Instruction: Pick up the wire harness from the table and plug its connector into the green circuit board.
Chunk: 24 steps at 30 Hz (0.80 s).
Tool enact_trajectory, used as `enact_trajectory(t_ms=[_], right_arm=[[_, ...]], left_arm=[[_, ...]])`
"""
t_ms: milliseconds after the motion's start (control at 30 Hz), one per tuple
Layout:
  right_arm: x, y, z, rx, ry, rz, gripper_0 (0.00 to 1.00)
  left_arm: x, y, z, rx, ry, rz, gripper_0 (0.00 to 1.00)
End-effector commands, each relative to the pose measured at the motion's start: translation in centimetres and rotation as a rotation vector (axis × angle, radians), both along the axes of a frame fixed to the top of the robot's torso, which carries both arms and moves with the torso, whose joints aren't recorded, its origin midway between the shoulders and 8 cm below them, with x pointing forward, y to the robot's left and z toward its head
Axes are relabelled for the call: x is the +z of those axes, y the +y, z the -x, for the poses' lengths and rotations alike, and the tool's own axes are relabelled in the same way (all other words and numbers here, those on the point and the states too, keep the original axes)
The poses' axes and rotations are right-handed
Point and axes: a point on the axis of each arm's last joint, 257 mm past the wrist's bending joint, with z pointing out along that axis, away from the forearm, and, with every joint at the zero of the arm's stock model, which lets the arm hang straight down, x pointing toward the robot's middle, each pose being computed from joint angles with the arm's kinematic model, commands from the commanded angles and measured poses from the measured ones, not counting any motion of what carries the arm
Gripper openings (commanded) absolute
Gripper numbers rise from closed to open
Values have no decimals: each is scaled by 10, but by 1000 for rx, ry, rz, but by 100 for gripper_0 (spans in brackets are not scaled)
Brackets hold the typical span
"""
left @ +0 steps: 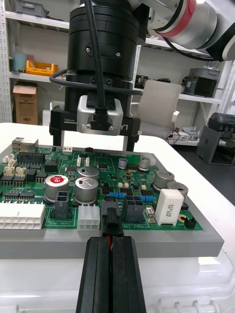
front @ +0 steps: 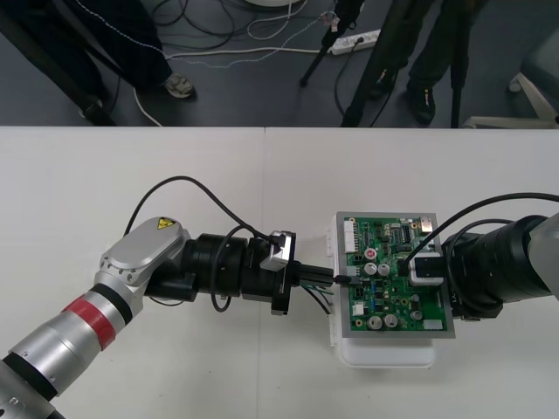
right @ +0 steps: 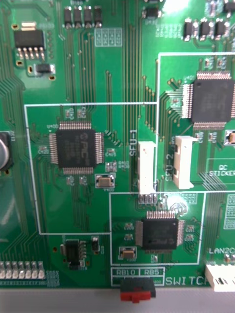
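Mid-insertion, apparently: pinching the black plug of the wire harness in the left gripper, held at a socket on the left edge of the green circuit board, itself seated on a white base. Poised with fingers spread just beyond the board's right edge, the right gripper. Fully home or not, impossible to say. Next, probably: letting go of the plug.

Beyond the far edge of the plain light table ran dark floor, where a white power strip lay among loose white cables, with a black tripod leg planted just beside it.
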Motion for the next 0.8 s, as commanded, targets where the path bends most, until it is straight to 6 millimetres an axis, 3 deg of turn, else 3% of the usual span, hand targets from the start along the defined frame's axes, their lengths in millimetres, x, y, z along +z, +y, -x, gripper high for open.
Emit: enact_trajectory(t_ms=[33,800], right_arm=[[10,12,-4,21,-16,-11,100],[11,12,-5,20,-19,-10,100]], left_arm=[[32,-36,7,-43,-9,42,0],[34,-42,10,-51,-5,50,0]])
